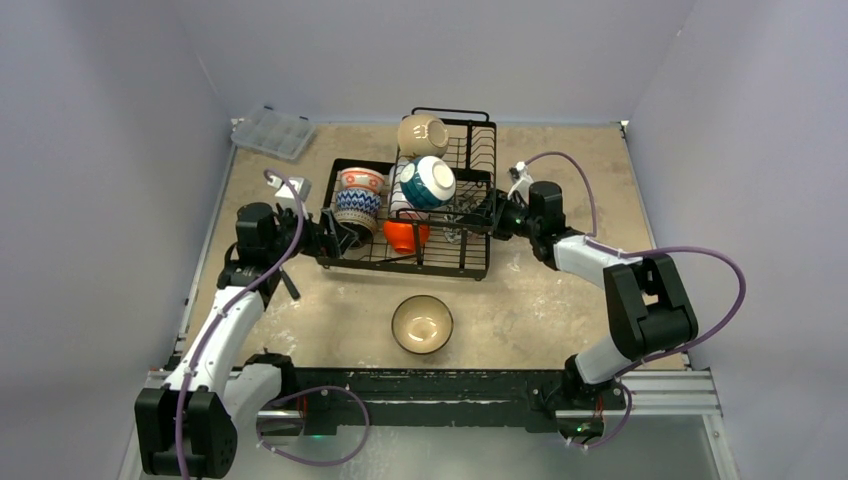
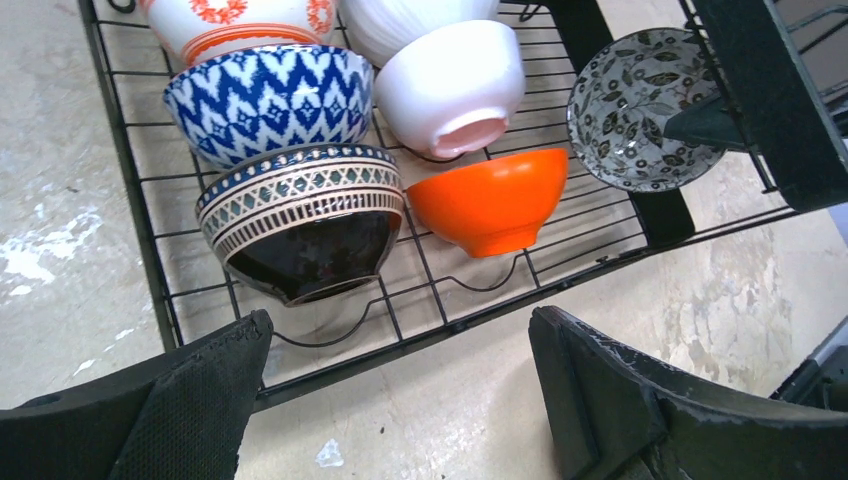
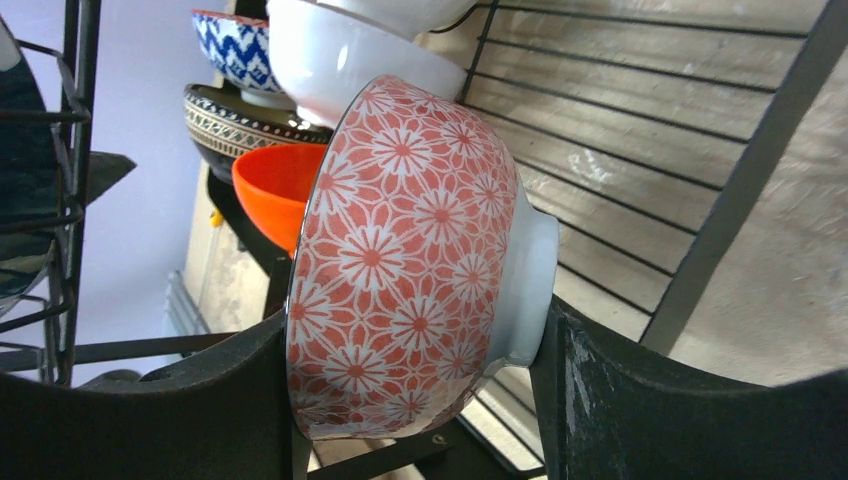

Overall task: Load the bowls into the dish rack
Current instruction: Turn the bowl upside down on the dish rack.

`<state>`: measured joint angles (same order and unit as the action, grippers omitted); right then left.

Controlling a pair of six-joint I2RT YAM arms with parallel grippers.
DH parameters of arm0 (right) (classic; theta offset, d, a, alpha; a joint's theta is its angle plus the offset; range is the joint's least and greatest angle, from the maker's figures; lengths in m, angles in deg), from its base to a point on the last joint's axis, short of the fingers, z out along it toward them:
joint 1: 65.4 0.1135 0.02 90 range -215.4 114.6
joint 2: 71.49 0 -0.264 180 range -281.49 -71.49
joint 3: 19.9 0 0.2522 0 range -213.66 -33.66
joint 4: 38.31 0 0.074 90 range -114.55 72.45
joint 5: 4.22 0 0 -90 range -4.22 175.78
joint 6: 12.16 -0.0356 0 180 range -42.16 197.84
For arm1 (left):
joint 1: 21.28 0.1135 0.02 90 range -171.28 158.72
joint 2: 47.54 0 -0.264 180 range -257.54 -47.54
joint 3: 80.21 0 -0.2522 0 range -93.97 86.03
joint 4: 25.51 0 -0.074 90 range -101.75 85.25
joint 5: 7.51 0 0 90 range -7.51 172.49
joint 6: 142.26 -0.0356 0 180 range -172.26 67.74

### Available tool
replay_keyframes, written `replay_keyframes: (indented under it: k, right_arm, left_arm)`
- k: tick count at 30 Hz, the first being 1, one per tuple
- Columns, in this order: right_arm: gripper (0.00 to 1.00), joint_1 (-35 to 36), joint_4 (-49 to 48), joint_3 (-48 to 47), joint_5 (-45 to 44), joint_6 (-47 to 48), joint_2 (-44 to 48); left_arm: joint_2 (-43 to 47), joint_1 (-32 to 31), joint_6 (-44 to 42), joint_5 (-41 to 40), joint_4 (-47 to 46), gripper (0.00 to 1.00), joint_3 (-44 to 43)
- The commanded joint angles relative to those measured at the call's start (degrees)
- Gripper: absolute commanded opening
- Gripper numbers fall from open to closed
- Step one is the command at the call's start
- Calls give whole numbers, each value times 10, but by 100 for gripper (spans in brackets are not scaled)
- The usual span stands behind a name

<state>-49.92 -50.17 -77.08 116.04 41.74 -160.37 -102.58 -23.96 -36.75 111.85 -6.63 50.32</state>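
Observation:
The black wire dish rack (image 1: 400, 265) holds several bowls: a tan one (image 1: 422, 134), a teal one (image 1: 430, 182), an orange one (image 1: 405, 235) and a blue-patterned one (image 1: 357, 205). One tan-brown bowl (image 1: 421, 323) stands upright on the table in front of the rack. My right gripper (image 1: 482, 218) reaches in from the rack's right side. In the right wrist view it (image 3: 410, 335) is shut on a red floral bowl (image 3: 410, 250), held on edge over the rack wires. My left gripper (image 1: 322, 238) is at the rack's left end, open and empty (image 2: 400, 330).
A clear plastic compartment box (image 1: 272, 131) lies at the back left corner. Grey walls close in the table on three sides. In the left wrist view a black patterned bowl (image 2: 300, 220) and the orange bowl (image 2: 490, 200) sit nearest the rack's edge.

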Motion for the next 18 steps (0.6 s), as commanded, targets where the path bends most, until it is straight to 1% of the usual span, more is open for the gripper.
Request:
replay_keyframes:
  k: [1, 7, 18]
  right_arm:
    - [0, 3, -59, 9, 48, -55, 25]
    - [0, 4, -68, 13, 56, -70, 24]
    - [0, 3, -64, 18, 70, -73, 26]
  left_arm:
    - [9, 3, 14, 57, -72, 99, 14]
    - [14, -4, 34, 87, -106, 98, 30]
    - [14, -26, 33, 85, -118, 98, 35]
